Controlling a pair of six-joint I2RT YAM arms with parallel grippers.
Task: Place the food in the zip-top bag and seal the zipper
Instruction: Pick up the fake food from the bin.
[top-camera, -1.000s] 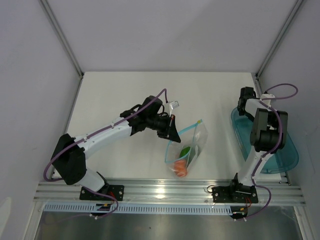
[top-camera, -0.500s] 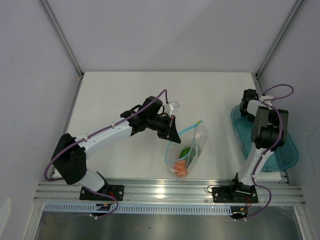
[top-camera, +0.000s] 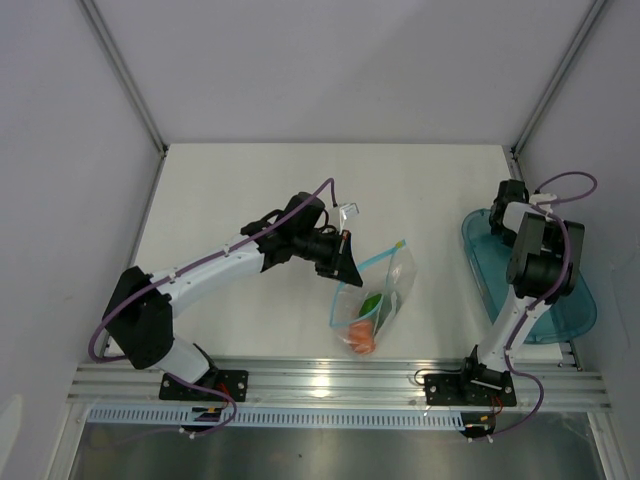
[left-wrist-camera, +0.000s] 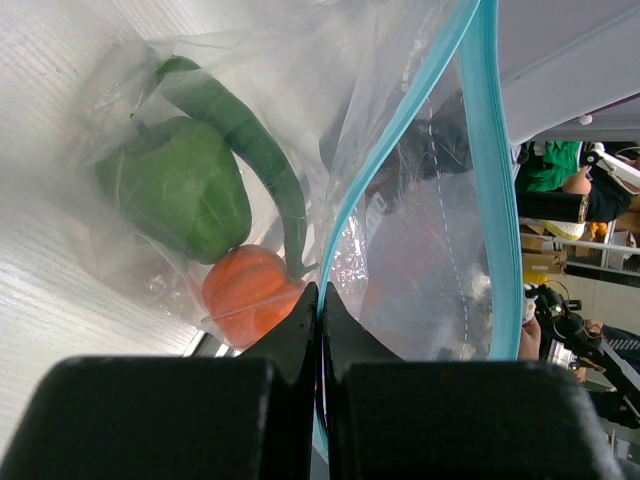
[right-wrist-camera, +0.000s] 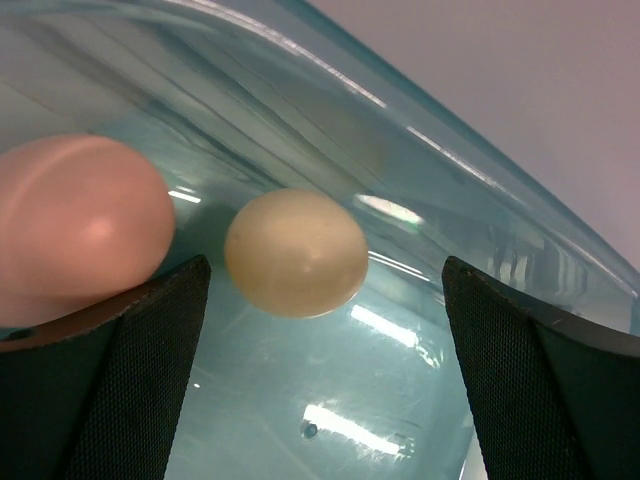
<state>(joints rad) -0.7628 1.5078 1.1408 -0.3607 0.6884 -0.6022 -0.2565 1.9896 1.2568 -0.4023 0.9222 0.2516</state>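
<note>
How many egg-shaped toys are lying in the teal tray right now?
2: a pinkish egg at the right wrist view's left edge, and a cream egg beside it, both on the teal tray. More could lie outside that view.

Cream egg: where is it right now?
Right wrist view: the cream egg lies in the right-hand teal tray, between the right gripper's open jaws, just right of a pinkish egg.

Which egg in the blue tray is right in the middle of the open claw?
The creamy yellow egg, sitting between the right claw's fingers. The pinkish egg is off to one side, partly hidden by a finger.
</note>
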